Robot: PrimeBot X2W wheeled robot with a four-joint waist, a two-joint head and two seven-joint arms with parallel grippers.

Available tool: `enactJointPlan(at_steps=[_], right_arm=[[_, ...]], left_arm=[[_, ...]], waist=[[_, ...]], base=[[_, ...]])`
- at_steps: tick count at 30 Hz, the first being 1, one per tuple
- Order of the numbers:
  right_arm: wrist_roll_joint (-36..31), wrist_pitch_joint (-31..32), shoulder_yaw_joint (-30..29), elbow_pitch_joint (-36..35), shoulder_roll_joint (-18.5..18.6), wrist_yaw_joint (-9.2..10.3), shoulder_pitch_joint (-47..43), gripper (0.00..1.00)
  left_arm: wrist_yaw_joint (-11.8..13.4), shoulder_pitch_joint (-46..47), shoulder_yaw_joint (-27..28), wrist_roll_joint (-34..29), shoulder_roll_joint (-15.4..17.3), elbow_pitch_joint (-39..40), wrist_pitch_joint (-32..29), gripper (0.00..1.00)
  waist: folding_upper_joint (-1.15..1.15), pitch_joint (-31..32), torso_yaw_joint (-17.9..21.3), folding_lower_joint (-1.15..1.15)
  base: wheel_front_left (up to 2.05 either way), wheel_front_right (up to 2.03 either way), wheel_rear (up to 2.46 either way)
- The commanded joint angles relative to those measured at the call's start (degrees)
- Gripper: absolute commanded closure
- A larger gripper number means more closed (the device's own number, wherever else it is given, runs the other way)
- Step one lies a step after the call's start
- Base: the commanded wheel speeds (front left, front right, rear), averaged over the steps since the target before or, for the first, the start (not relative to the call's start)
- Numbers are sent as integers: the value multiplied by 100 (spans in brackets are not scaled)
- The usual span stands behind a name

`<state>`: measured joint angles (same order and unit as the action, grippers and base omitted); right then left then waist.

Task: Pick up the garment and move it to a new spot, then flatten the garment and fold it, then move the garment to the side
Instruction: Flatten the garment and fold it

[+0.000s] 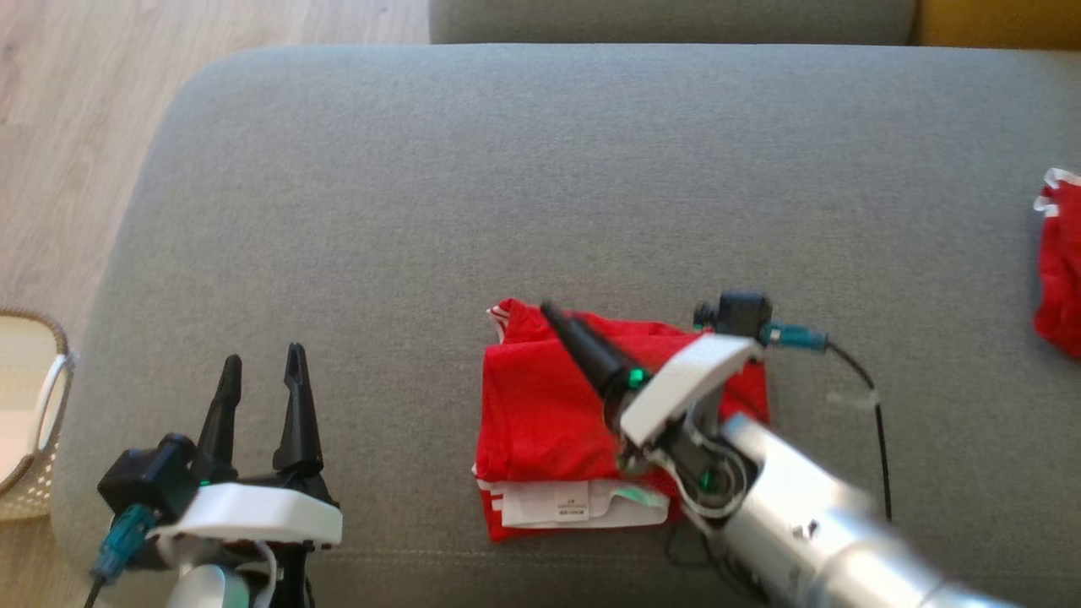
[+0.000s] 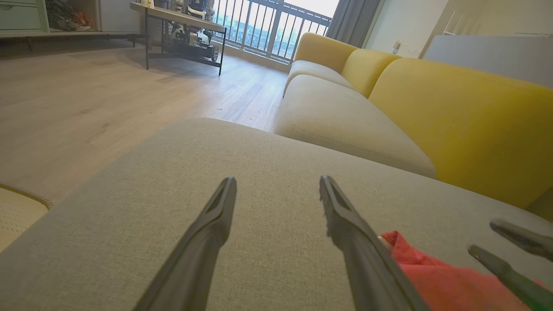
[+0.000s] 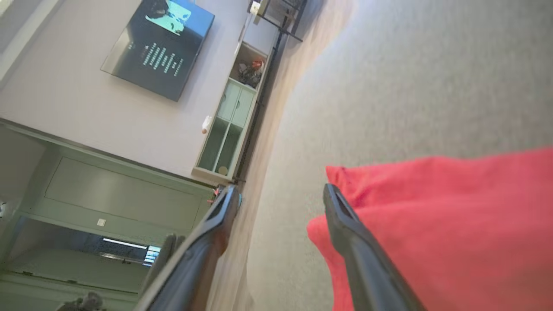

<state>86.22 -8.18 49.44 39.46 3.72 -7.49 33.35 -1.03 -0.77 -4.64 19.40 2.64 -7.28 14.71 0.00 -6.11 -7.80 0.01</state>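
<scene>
The right gripper (image 3: 281, 190) was wide open, two fingers apart with nothing between them. One finger crossed in front of the garment (image 1: 540, 422); I could not tell whether it touched. In the head view this gripper pointed toward 11 o'clock, its tip over the garment's far left corner.

The left gripper (image 1: 263, 359) was also fully open and empty. It stood over bare cushion (image 1: 507, 169), well apart from the garment and at 9 o'clock from it.

There was one garment, red and folded to a rough square, with a white band (image 1: 574, 502) along its 6 o'clock edge. It lay low on the cushion at about 6 o'clock from the cushion's middle, its near edge close to the cushion's near side.

A second red cloth (image 1: 1060, 262) sat at the picture's 3 o'clock edge, well apart from the garment. One black cable (image 1: 878, 422) ran down the cushion just right of the arm.

Bare cushion spread from the garment's 9 o'clock through 12 to 2. The cushion's rounded left edge met wood floor (image 1: 67, 84). One basket (image 1: 51, 397) stood on the floor at 8 o'clock, beside that edge.
</scene>
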Motion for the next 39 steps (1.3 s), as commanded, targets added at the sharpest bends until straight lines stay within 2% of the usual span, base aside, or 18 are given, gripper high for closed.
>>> enactJointPlan(at_steps=[1,5,9,12,15,19,23,26,29,30,35,39], right_arm=[[-71,-142,-33,-105,-84,0,303,0],[-486,-352,-189,-51,181,0,632,0],[-1090,-518,-406,-81,663,0,783,0],[-1889,-625,-599,-114,1136,0,849,0],[-2676,-670,-1030,-236,1467,0,734,0],[-4098,-679,-2098,-788,1692,0,265,0],[-5652,-680,-3227,-1690,1617,0,-638,0],[-6426,-681,-4084,-2237,1232,0,-1384,0],[-6940,-681,-4679,-2715,801,0,-1965,0],[-6940,-681,-4679,-2715,801,0,-1965,0],[-7507,-681,-5222,-3200,292,0,-2547,0],[-7724,-681,-5295,-3315,129,0,-2757,0]], left_arm=[[-2,263,217,7,24,167,29,0],[-7,244,298,-16,24,194,29,0],[-20,219,332,-34,24,246,29,0],[-35,232,377,-53,24,300,29,0],[-39,255,404,-63,24,396,29,0],[-4,264,428,-78,24,552,29,0],[20,251,419,-71,24,649,29,0],[24,259,397,-83,24,672,29,0],[43,251,397,-93,24,713,29,0],[43,251,397,-93,24,713,29,0],[103,134,381,-167,24,701,29,0],[131,55,343,-164,24,690,29,0]], waist=[[0,43,73,-1],[0,120,237,-1],[0,183,430,-1],[0,204,564,-1],[0,218,682,-1],[0,224,825,-1],[0,221,906,-1],[0,222,918,-1],[0,219,928,-1],[0,219,928,-1],[0,236,960,-1],[0,229,967,-1]], base=[[0,0,0],[0,0,0],[0,0,0],[0,0,0],[0,0,0],[0,0,0],[0,0,0],[0,0,0],[0,0,0],[0,0,0],[0,0,0],[0,0,0]])
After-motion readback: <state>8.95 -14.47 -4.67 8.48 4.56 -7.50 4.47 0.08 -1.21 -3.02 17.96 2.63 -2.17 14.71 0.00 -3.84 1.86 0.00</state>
